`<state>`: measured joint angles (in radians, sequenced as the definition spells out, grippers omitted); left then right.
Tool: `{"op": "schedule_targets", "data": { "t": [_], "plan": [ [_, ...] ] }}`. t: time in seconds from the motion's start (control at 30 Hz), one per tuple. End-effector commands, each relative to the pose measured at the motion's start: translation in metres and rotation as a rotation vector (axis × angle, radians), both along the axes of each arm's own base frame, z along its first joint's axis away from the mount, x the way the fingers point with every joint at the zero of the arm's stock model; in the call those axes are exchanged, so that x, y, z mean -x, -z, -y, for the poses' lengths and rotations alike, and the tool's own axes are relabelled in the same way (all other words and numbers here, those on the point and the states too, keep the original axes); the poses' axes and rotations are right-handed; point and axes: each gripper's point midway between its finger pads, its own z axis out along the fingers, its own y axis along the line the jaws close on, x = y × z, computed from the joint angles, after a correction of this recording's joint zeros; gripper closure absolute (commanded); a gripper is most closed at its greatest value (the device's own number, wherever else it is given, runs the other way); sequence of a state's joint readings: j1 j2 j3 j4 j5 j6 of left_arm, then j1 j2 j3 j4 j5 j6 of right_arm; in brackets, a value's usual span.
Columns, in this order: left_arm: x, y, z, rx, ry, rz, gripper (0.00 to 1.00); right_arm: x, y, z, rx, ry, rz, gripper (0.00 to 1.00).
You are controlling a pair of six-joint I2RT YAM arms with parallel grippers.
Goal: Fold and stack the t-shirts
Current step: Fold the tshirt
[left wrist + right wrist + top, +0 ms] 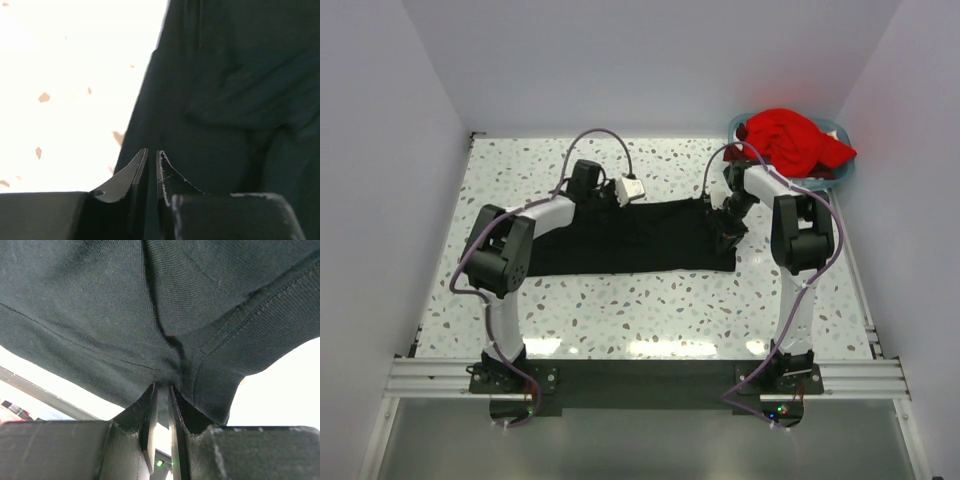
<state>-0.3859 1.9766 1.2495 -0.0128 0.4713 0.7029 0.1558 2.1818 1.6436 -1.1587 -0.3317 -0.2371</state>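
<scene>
- Black t-shirt (630, 240) is lying spread as a wide band across the middle of the speckled table (620, 310), between the two arms.
- Left gripper (610, 198) is reaching over the shirt's far edge, left of centre. In the left wrist view its fingers (131, 172) are standing nearly together, with only a thin dark slit between them.
- That same view is showing the black t-shirt (225, 100) running right up to the fingertips, with the bright table (60, 75) to the left. Whether any cloth is caught in the slit cannot be told.
- Right gripper (725, 228) is pressing down at the shirt's right end, by the near corner.
- Seen from the right wrist, the right gripper (162, 390) is pinching the black t-shirt (125, 305). The cloth is puckering into the tips of the closed fingers (149, 410) and lying below the camera, a stitched hem crossing at right.
- Red t-shirt (790, 140) is sitting bunched in the light blue basket (847, 172) at the table's far right corner, well apart from the black one and just beyond the right arm.
</scene>
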Motion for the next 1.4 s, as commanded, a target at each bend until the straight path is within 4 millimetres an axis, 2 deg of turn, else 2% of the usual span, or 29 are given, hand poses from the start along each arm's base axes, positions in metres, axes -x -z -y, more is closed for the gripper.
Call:
{"op": "schedule_targets", "data": {
  "t": [0.0,0.07,0.1,0.13,0.2,0.23,0.3,0.33,0.4,0.43,0.5,0.63,0.67,0.77,0.97,1.37],
  "plan": [
    [-0.019,-0.033,-0.024,0.049,-0.132,-0.036,0.83,-0.011,-0.023,-0.002,-0.022,0.000,0.069,0.82],
    [-0.015,-0.047,-0.030,0.086,-0.142,-0.052,0.81,-0.014,-0.030,-0.004,-0.030,-0.007,0.097,0.83],
    [-0.003,-0.048,-0.026,0.117,-0.105,-0.084,0.80,-0.015,-0.035,-0.009,-0.061,-0.013,0.109,0.83],
    [0.002,-0.060,-0.025,0.138,-0.092,-0.074,0.77,-0.018,-0.041,-0.012,-0.083,-0.018,0.128,0.82],
    [0.021,-0.061,-0.018,0.182,-0.042,-0.114,0.71,-0.032,-0.053,-0.018,-0.122,-0.024,0.217,0.80],
    [0.025,-0.066,-0.016,0.196,-0.033,-0.115,0.68,-0.042,-0.058,-0.020,-0.135,-0.024,0.258,0.80],
    [0.033,-0.067,-0.012,0.224,-0.018,-0.155,0.66,-0.063,-0.061,-0.024,-0.146,-0.029,0.319,0.78],
    [0.033,-0.066,-0.010,0.226,-0.014,-0.166,0.66,-0.081,-0.071,-0.027,-0.152,-0.031,0.372,0.77],
    [0.033,-0.067,-0.008,0.239,-0.022,-0.192,0.66,-0.103,-0.074,-0.031,-0.161,-0.022,0.418,0.74],
    [0.033,-0.064,-0.008,0.240,-0.029,-0.210,0.66,-0.123,-0.074,-0.036,-0.174,-0.020,0.445,0.73],
    [0.038,-0.065,-0.005,0.257,-0.018,-0.252,0.66,-0.148,-0.071,-0.043,-0.188,-0.002,0.474,0.71],
    [0.045,-0.064,0.002,0.274,-0.020,-0.297,0.66,-0.173,-0.066,-0.057,-0.210,0.006,0.526,0.62],
    [0.047,-0.064,0.002,0.274,-0.023,-0.307,0.66,-0.181,-0.059,-0.060,-0.217,0.010,0.540,0.61],
    [0.048,-0.065,0.001,0.266,-0.033,-0.308,0.66,-0.190,-0.048,-0.067,-0.234,0.027,0.544,0.56],
    [0.050,-0.065,-0.004,0.246,-0.049,-0.290,0.65,-0.192,-0.031,-0.078,-0.287,0.039,0.510,0.56],
    [0.050,-0.058,-0.009,0.221,-0.069,-0.285,0.65,-0.192,-0.029,-0.097,-0.400,0.059,0.476,0.57]
  ]
}}
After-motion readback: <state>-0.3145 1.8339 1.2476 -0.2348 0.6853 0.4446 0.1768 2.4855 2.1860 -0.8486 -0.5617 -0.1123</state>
